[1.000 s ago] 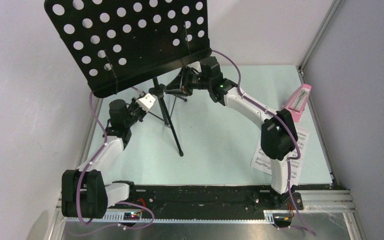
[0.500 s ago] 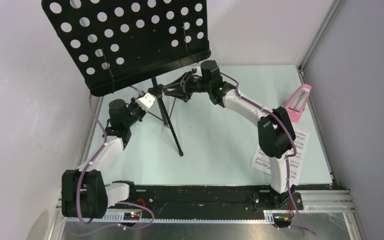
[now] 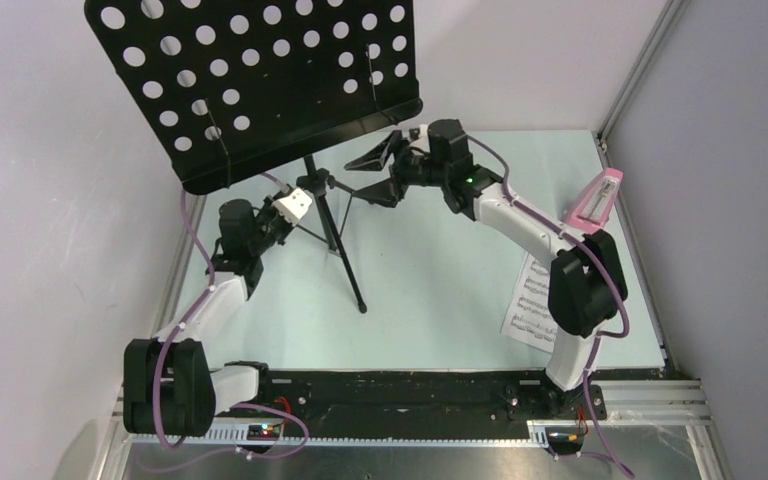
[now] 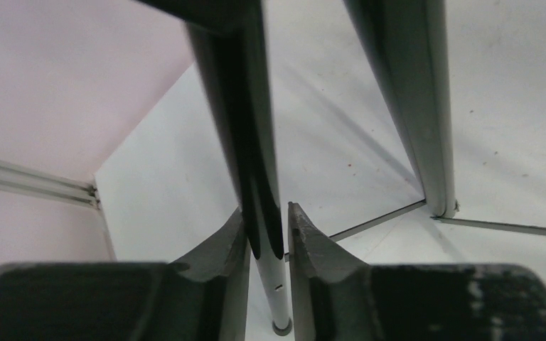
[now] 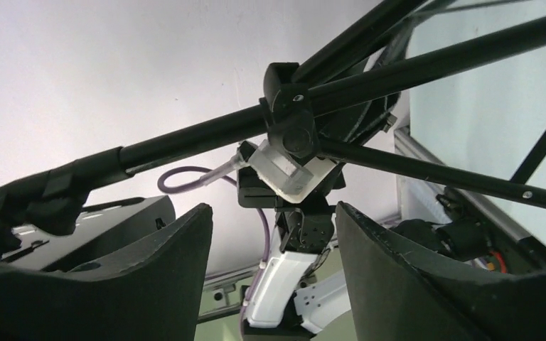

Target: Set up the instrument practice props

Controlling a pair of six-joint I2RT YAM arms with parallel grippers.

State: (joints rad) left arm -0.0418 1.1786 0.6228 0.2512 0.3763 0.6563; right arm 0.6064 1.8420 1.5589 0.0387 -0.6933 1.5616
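Standing upright, black music stand (image 3: 341, 245) bears a tilted, hole-punched desk (image 3: 260, 158).

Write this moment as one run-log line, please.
left gripper: shut on music stand | right gripper: open, near stand | sheet music, metronome: on table, untouched

No readable text or labels.
The sheet music (image 3: 531, 303) carries printed notation, too small to make out.

- Music stand (image 3: 260, 80): upright, far left.
- Left gripper (image 3: 312, 188): at the music stand, below its desk.
- Right gripper (image 3: 372, 176): spread wide, just beside.
- Metronome (image 3: 596, 200), sheet music (image 3: 530, 300): right edge.
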